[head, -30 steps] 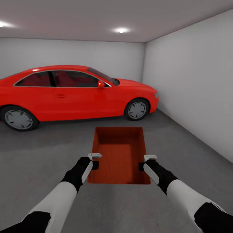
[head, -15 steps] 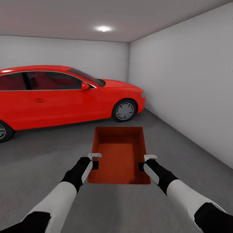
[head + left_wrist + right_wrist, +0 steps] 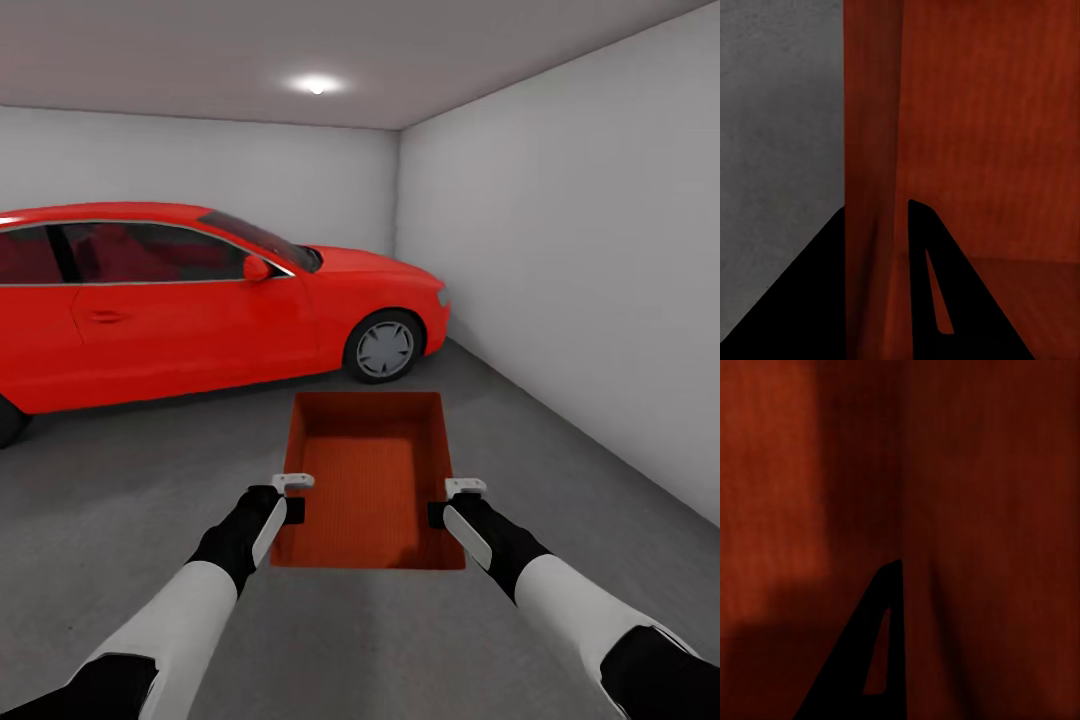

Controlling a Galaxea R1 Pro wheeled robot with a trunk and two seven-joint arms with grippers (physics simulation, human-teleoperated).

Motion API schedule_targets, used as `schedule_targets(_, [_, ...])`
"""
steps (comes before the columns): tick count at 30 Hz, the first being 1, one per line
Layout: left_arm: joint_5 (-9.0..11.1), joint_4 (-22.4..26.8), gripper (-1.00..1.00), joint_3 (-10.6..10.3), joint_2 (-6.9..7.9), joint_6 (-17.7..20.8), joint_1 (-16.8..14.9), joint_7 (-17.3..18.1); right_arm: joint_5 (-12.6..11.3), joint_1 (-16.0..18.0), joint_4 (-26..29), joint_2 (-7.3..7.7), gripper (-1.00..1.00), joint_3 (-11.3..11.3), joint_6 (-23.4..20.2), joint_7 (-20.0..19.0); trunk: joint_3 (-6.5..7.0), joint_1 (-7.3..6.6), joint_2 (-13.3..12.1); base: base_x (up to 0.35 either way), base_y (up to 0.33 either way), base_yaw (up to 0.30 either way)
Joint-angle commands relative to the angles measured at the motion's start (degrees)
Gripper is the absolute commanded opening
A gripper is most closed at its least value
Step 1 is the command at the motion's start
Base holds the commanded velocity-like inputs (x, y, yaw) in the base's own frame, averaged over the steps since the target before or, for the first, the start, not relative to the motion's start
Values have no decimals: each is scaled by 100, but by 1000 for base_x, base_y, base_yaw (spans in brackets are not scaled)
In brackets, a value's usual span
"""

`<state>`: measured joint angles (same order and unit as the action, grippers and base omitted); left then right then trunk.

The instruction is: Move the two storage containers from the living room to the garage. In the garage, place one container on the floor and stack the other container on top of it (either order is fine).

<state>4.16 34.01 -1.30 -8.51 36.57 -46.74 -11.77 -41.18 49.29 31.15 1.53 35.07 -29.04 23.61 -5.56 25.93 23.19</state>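
From the head camera, you hold one container (image 3: 370, 480) out in front of you, above the grey floor (image 3: 120, 500) of the garage. The box is lidless and nothing lies in it; you see only its ribbed red-orange bottom and thin walls. Your left gripper (image 3: 290, 503) is clamped on the box's left wall near the near corner, and your right gripper (image 3: 446, 508) is clamped on the right wall opposite. A red car (image 3: 200, 290) stands beyond the box, side-on, its nose near the white wall (image 3: 580, 280) on the right. One ceiling light (image 3: 316, 85) glows above.

From your left wrist, the box wall (image 3: 874, 150) runs between the two dark fingers (image 3: 937, 285), one outside over the floor (image 3: 780, 112), one inside the box.

From your right wrist, you see the red box wall (image 3: 945, 472) close up and one dark finger (image 3: 870, 660) against it.
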Motion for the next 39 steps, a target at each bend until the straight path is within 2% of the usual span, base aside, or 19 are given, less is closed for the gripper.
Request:
schedule_targets(1, [-21,1,-100,-1,6,43,-2,-62,277,11,13,320,-100,-278,127,83,-13,7,13,323,0,0])
schedule_targets(10, [-20,1,-100,-1,0,43,-2,-62,277,11,13,316,-100,-278,127,89,-13,7,13,323,0,-36])
schedule_targets(25, [-20,8,-100,-1,-1,43,-2,-62,277,11,13,313,-100,-280,127,92,-13,7,13,311,0,-274])
schedule_targets(39, [-23,9,-100,-1,-1,43,-2,-63,277,11,13,313,-100,-280,127,92,-13,7,13,40,0,-285])
